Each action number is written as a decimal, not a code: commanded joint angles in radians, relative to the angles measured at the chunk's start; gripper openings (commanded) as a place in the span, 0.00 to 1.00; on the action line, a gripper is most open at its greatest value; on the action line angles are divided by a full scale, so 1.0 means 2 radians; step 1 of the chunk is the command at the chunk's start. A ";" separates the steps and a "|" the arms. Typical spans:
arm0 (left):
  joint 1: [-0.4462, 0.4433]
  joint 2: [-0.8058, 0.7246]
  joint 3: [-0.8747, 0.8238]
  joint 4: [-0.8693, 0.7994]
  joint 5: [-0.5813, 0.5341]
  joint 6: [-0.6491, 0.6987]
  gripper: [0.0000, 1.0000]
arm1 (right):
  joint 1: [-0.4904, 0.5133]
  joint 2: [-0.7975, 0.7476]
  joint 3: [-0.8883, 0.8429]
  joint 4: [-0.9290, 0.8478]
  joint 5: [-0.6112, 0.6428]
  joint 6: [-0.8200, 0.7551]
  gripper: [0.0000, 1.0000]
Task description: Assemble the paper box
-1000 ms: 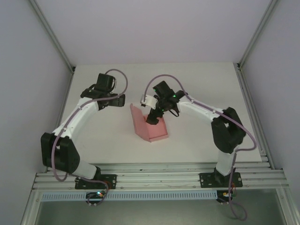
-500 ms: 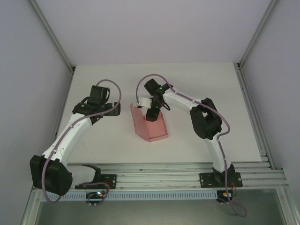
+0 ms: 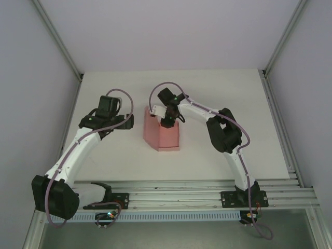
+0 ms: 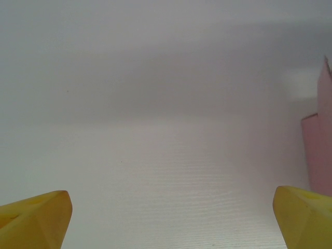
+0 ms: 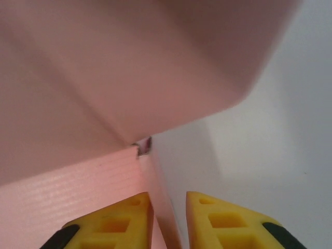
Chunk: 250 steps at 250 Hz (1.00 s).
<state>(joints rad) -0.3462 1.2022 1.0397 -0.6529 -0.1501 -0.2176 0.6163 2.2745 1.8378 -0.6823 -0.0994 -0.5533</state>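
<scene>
White table (image 3: 233, 93), matte, faint wood-grain texture in the L wrist view. Both arms, white links w/ black joints, reach in toward the centre. The L arm (image 3: 78, 148) comes from the left, the R arm (image 3: 207, 111) curls over from the right.

Paper box (image 3: 165, 136) sits mid-table b/w the two wrists. It's pale pink thin card, partly formed: flat base panel, left wall raised and leaning, far panel folding up. Creases are sharp and the surface is smooth w/ fine ribbing close up.

R gripper (image 5: 168, 218) is at the box's far edge, jaws nearly closed. A thin upright card wall runs edge-on through the narrow gap b/w its yellow pads (image 5: 111, 223), so it looks pinched on that wall. A bigger pink panel curves over above it.

L gripper (image 4: 171, 220) is just beside the box's left side, not touching. Its jaws are spread wide, w/ nothing b/w the yellow fingertips (image 4: 36, 218). Pink card shows at the right edge of its view.

Handling, my guess:
- Very light, prob slides on the table if pushed from one side only.
- Floppy across panels, stiff only along creases.
- Dents or buckles under a hard squeeze.
- Best to hold walls near a fold line or corner and pinch lightly.
- Brace the opposite side w/ the other gripper.
</scene>
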 commanded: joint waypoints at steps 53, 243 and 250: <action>0.000 -0.007 -0.006 0.007 -0.010 -0.017 1.00 | 0.001 -0.053 -0.061 0.008 0.191 0.358 0.16; -0.004 0.008 -0.006 0.060 0.073 -0.001 1.00 | 0.005 -0.206 -0.270 0.079 0.219 0.660 0.34; -0.004 0.010 -0.005 0.064 0.079 0.002 1.00 | 0.006 -0.212 -0.273 0.080 0.223 0.655 0.41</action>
<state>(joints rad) -0.3466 1.2018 1.0267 -0.5606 -0.0589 -0.2348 0.6220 1.9064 1.2964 -0.5407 0.2989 0.7403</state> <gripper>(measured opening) 0.999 0.324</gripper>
